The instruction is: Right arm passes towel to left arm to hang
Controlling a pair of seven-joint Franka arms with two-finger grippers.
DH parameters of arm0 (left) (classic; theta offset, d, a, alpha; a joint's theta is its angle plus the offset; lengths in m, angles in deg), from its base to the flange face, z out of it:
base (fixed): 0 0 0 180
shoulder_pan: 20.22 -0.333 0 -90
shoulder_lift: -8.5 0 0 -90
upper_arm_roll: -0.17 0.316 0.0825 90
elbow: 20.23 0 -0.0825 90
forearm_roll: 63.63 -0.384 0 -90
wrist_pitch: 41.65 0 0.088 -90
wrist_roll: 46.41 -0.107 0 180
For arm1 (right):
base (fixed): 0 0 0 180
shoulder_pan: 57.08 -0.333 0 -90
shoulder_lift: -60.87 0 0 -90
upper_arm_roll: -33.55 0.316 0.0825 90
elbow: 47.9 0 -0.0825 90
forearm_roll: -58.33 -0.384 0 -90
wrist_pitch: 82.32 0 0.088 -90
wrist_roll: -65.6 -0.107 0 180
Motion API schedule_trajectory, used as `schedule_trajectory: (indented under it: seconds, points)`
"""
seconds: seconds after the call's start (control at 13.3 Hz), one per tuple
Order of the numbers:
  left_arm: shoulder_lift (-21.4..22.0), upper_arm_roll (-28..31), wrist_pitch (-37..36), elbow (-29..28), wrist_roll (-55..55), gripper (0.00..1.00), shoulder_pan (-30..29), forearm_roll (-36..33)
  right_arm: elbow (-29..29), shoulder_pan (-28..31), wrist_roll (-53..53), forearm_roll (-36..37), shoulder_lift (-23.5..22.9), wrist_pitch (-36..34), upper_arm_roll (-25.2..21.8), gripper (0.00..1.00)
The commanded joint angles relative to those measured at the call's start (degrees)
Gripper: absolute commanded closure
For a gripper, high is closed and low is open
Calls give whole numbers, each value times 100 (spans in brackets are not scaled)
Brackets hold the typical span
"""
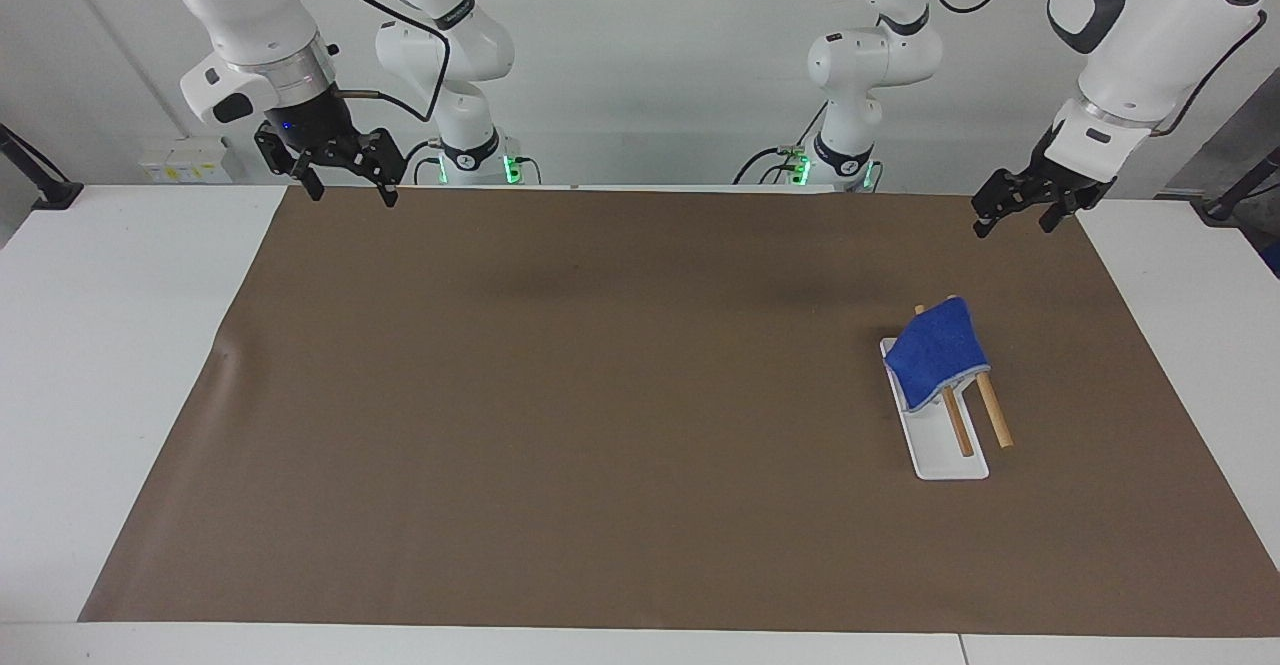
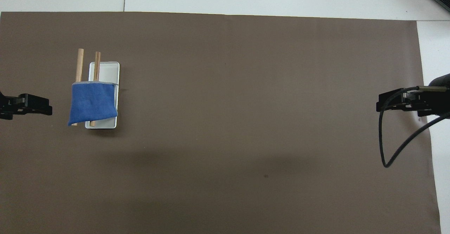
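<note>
Towel [image 1: 936, 350] hangs draped over the two wooden rods [image 1: 978, 417] of a white rack [image 1: 945, 450], covering the rods' end nearer the robots and leaving the ends farther from them bare; from overhead the blue cloth [image 2: 92, 103] spreads across both rods [image 2: 79, 64] and over part of the rack's tray [image 2: 108, 73], its pale trim showing along the edge farther from the robots. The rack sits on the brown mat [image 1: 600, 405] toward the left arm's end of the table, and no gripper touches the cloth. The left gripper [image 1: 1018, 207] hangs in the air over the mat's corner nearest its own base, well apart from the towel, fingers spread with nothing between them; in the overhead view only its black tips [image 2: 28, 105] show at the frame's edge, beside the rack but clear of it. The right gripper [image 1: 345, 177] hangs over the mat's corner at the right arm's end of the table, fingers likewise parted and holding nothing, a small blue light glowing at its wrist; from overhead it appears as a black block [image 2: 404, 102] at the mat's edge with a black cable [image 2: 383, 146] looping below it. The white table [image 1: 120, 365] shows around the mat on both ends, and the middle of the mat lies between the two grippers
</note>
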Motion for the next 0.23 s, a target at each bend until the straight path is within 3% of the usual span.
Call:
schedule_trajectory:
  seconds: [0.0,0.15]
  points:
    - [108,-28,3,-106,34,0,-45,-1,-14,115,67,-3,52,-54,-99,0]
    - [108,-28,3,-114,34,0,-45,-1,-14,107,84,6,52,-45,-109,0]
